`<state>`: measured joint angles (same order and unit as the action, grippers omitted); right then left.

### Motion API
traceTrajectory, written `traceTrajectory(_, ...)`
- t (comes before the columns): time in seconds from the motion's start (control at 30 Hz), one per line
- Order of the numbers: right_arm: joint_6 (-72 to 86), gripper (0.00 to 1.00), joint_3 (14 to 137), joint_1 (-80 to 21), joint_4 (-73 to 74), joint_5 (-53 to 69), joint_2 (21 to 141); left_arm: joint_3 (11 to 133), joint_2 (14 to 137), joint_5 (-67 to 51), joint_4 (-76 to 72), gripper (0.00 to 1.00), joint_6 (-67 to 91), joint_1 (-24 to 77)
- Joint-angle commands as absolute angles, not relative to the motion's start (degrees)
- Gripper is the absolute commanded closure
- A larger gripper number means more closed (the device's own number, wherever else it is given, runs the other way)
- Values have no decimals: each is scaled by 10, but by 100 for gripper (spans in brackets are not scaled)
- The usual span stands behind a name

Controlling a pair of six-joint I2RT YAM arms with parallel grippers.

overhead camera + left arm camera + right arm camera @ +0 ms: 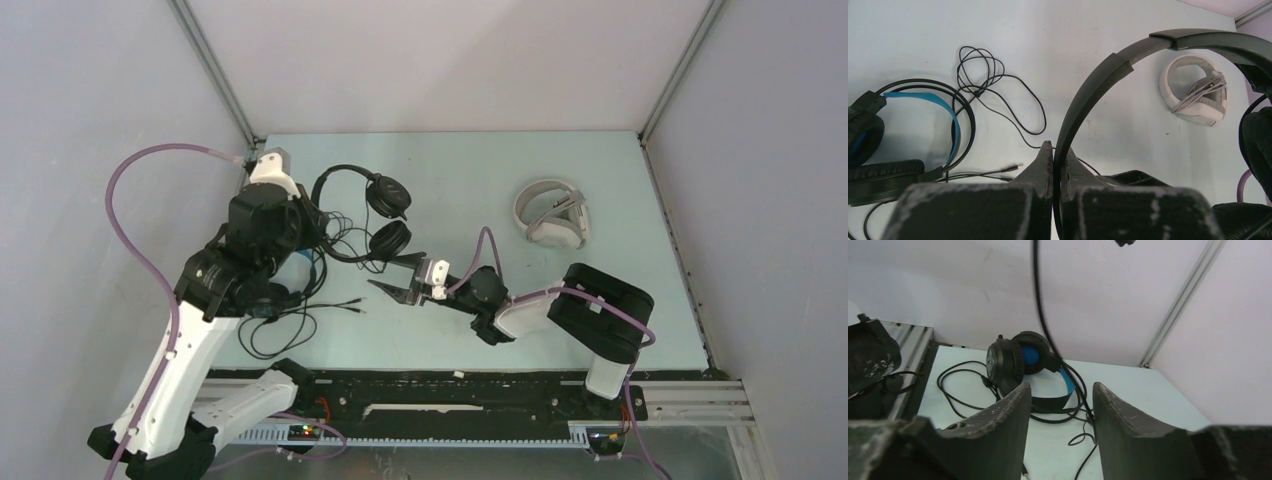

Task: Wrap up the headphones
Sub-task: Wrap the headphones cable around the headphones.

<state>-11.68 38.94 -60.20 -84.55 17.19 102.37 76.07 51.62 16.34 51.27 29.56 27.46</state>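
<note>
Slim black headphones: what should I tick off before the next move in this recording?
1. Left gripper shut on the slim black headphones at the headband: ok.
2. Right gripper holding something: not ok, jaws open and empty.
3. Cable wound up: not ok, it hangs loose.
4. White headphones wrapped: ok.
5. Blue-lined headphones untangled from that cable: cannot tell.

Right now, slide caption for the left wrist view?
Left gripper pinches slim black headset by its band; blue-lined headset and white headset lie beyond.
</note>
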Motion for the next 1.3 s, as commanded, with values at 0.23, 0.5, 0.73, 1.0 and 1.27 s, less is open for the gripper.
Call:
traceTrajectory(0.23,-117,36,403,-594,-871,173,1040,841,539,176,514,100,291,271)
traceTrajectory(0.5,-105,37,471,-596,-872,145,1068,832,537,146,507,100,300,271)
traceTrajectory(0.73,-113,37,513,-595,-872,82,1101,828,528,122,501,100,312,271)
traceTrajectory(1.0,-109,46,537,-580,-872,53,1122,815,520,104,492,100,326,272)
traceTrajectory(1.27,-87,87,534,-549,-873,66,1115,820,520,82,502,100,322,271)
